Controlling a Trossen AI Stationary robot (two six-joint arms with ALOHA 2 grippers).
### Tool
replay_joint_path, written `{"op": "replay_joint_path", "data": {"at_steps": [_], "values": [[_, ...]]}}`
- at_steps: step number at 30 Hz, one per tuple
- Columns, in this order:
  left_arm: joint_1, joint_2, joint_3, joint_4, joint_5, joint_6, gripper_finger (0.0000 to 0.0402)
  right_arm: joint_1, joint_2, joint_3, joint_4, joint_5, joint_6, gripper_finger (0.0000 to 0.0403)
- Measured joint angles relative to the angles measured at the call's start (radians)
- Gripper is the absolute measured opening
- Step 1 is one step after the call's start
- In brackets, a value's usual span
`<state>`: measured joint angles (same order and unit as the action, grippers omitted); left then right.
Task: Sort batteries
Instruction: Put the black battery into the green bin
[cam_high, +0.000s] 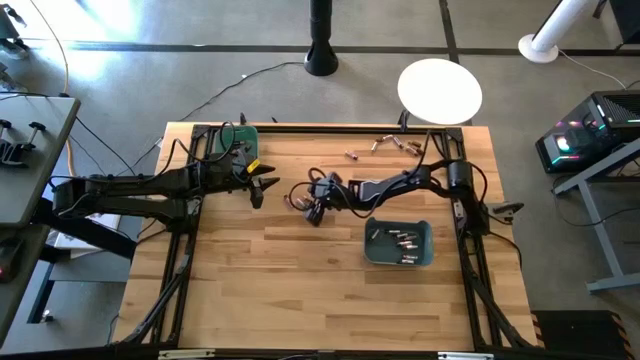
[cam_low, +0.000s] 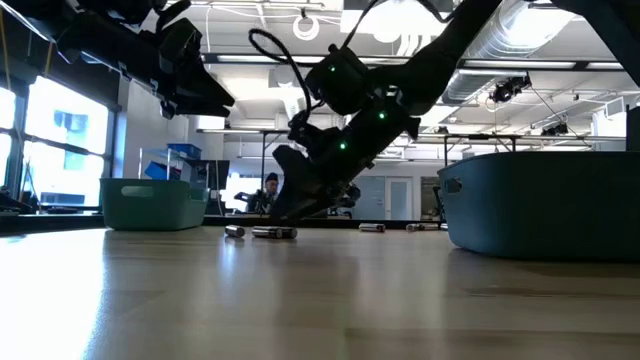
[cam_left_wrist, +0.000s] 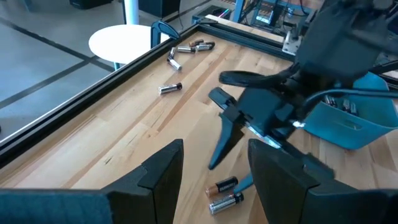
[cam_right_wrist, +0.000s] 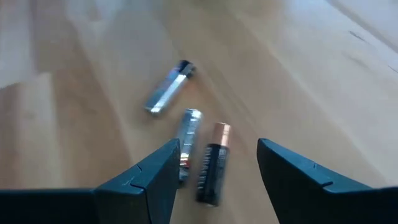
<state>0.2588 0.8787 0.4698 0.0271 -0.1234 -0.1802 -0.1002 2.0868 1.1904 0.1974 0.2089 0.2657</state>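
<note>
Three batteries lie flat on the wooden table in the right wrist view: a silvery one (cam_right_wrist: 169, 94), a second silvery one (cam_right_wrist: 188, 140) and a copper-and-black one (cam_right_wrist: 211, 163). My right gripper (cam_right_wrist: 217, 148) is open just above the last two and slants down at them, its fingers on either side without touching. In the high view it (cam_high: 312, 207) is at the table's middle. My left gripper (cam_high: 262, 186) is open, raised and empty, just left of that spot. More batteries (cam_high: 385, 144) lie by the far edge, and several sit in the teal bin (cam_high: 423, 232).
A green bin (cam_high: 240, 137) stands at the far left corner and the teal bin (cam_low: 545, 205) just right of the table's middle. Loose batteries (cam_left_wrist: 171, 88) are scattered along the far edge. Bare wood lies toward the near edge. A white round stool (cam_high: 440, 90) stands beyond the table.
</note>
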Motion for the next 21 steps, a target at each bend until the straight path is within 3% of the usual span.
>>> {"op": "replay_joint_path", "data": {"at_steps": [8,13,16,21], "values": [[0.0,0.0,0.0,0.0,0.0,-0.001,0.0175,0.002,0.046,0.0,-0.002,0.087,0.016,0.0206],[0.0,0.0,0.0,0.0,0.0,-0.002,0.0175,-0.004,0.045,0.002,-0.026,0.088,0.006,0.019],[0.0,0.0,0.0,0.0,-0.001,-0.001,0.0175,-0.008,0.048,-0.009,-0.022,0.088,-0.001,0.0149],[0.0,0.0,0.0,0.001,-0.029,0.061,0.0175,-0.009,0.043,-0.12,0.148,0.141,0.039,0.0042]]}}
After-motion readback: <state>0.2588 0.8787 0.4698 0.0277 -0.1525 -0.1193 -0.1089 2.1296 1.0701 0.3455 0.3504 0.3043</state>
